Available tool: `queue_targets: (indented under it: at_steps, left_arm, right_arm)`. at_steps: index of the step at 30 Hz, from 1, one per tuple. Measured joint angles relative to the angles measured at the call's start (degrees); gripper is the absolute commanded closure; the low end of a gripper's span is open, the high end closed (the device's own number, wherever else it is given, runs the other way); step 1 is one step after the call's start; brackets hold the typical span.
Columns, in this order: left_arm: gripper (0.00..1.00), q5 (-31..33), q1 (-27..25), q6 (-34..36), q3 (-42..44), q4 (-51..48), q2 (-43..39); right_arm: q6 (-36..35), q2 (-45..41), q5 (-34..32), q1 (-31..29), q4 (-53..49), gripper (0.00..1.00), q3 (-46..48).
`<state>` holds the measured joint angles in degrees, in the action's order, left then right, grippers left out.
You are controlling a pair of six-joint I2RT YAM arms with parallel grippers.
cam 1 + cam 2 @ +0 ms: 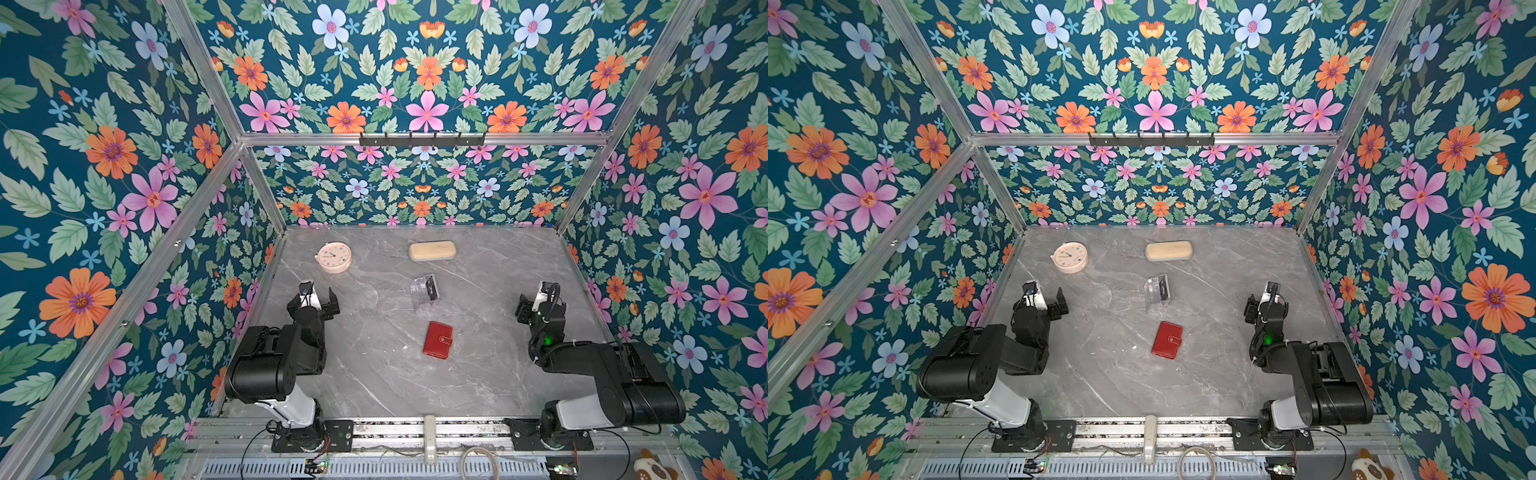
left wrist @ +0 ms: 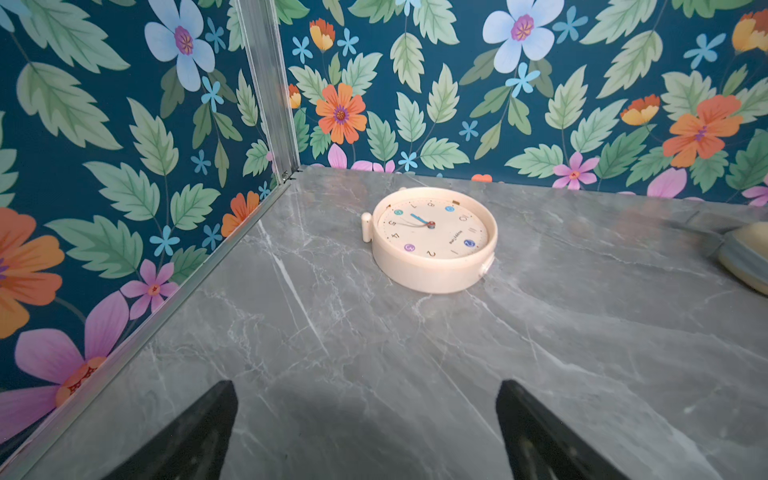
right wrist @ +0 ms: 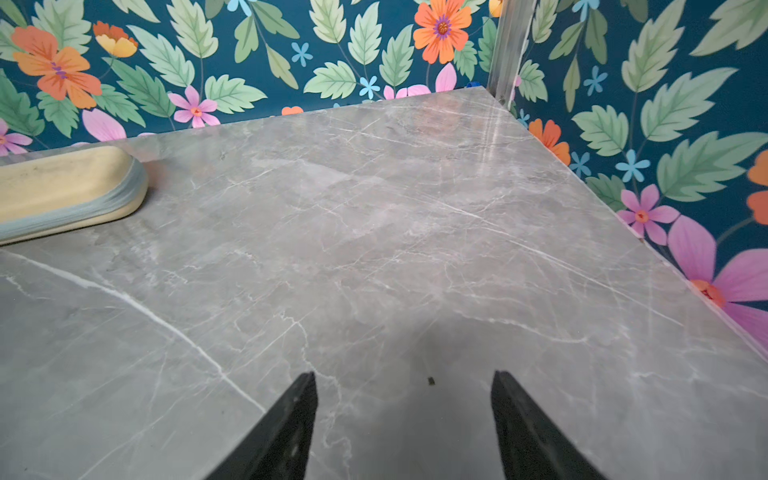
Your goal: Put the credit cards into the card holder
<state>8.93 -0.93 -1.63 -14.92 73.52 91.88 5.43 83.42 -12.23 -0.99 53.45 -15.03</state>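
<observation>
Reaching for the cards looks risky from here. The left pincer (image 2: 365, 384), jaws wide apart and empty, sits at the left edge of the worktop (image 1: 498, 332), well apart from everything it needs. Mid-worktop, the cards (image 1: 432, 289) sit in a clear stand (image 1: 420, 296); only a dark one is plain to see. The stand looks light, so a pull on a thin card may tip or drag it, and a slick card could slip from the jaws. Just in front, the red holder (image 1: 438, 340) lies flat and snapped shut. Unless its tab is undone and it is pinned down, it will probably skate when a card is pushed at it. The right pincer (image 3: 403, 374), jaws also apart and empty, sits at the right edge.

Farther back, a cream clock (image 1: 333, 257) lies face up at the left, and a beige case (image 1: 432, 251) lies by the back wall to its right. Neither blocks the way to the stand or the holder.
</observation>
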Motion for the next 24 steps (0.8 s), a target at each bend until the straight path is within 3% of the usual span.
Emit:
queue_targets:
  at_steps: [3,4,24]
  left_arm:
    - [0.00,0.74,-0.11,-0.04,-0.33,-0.79,0.15]
    - [0.00,0.90,-0.11,-0.04,-0.33,-1.16,0.17]
    - [0.00,1.70,-0.22,-0.20,-0.33,-1.18,0.20]
  right_arm:
    - [0.00,-0.20,0.13,0.04,-0.24,0.11,-1.36]
    - [-0.02,0.02,0.15,0.04,0.35,0.02,-1.40]
    - [-0.15,0.15,0.61,0.09,-0.09,0.01,-1.38]
